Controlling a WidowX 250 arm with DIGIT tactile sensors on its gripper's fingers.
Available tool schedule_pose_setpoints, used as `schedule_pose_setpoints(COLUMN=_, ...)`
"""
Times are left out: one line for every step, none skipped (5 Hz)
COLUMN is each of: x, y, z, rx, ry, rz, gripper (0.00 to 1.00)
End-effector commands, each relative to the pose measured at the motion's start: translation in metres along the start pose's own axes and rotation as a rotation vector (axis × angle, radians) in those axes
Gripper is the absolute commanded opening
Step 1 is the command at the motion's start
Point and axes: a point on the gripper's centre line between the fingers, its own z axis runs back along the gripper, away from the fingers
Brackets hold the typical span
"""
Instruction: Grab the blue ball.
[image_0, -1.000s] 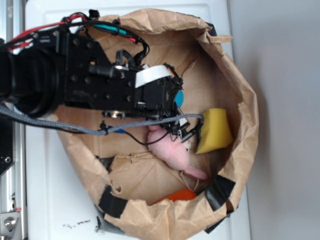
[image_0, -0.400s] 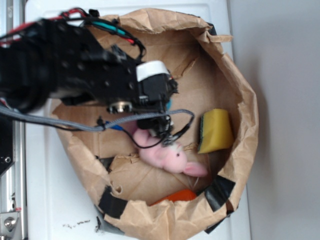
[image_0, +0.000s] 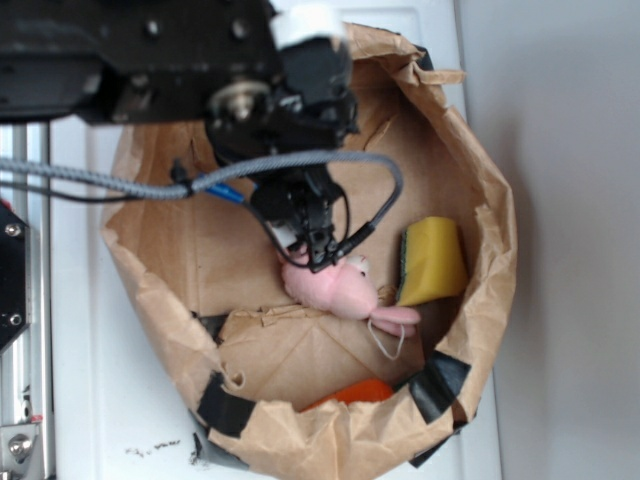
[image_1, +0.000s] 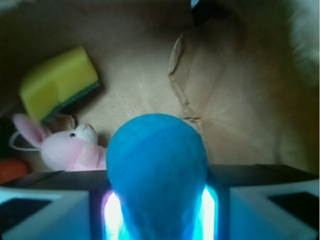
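A: Where's the ball (image_1: 156, 170)?

B: In the hand (image_1: 156, 200). The wrist view shows it wedged between the two fingers (image_1: 45, 212), which press it from either side. It fills the gap, and its upper curve sticks out past the fingertips. The sides glow bright blue where they meet the pads.

A: So the hand is closed on it?

B: Yes, closed down to the ball's width, with nothing else in the grip.

A: Can you see the ball from outside?

B: No. In the exterior view the hand (image_0: 312, 245) hangs inside the bag (image_0: 480, 220), and the arm (image_0: 150, 60) and its cables hide whatever the fingers hold.

A: What else is in the bag?

B: A pink bunny (image_0: 335, 290) lies just below the fingertips in the exterior view; whether they touch, I can't tell. In the wrist view the bunny (image_1: 70, 147) sits left of the ball, level with its upper half, face up, with one ear toward the edge of the frame.

A: And the yellow thing?

B: A sponge (image_0: 432, 260) with a dark green scrub side, just beside the bunny and close to the bag's wall. Something orange (image_0: 360, 391) peeks out near the bag's rim, mostly hidden by a paper fold.

A: And the bag itself?

B: Brown paper, rim rolled down, patched with black tape (image_0: 225, 405), sitting on a white surface (image_0: 100, 400).
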Motion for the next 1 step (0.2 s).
schedule_pose_setpoints(x=-0.0017, y=-0.0113, z=0.0265, rx=0.04, ry=-0.104, rz=-0.032, gripper=0.0)
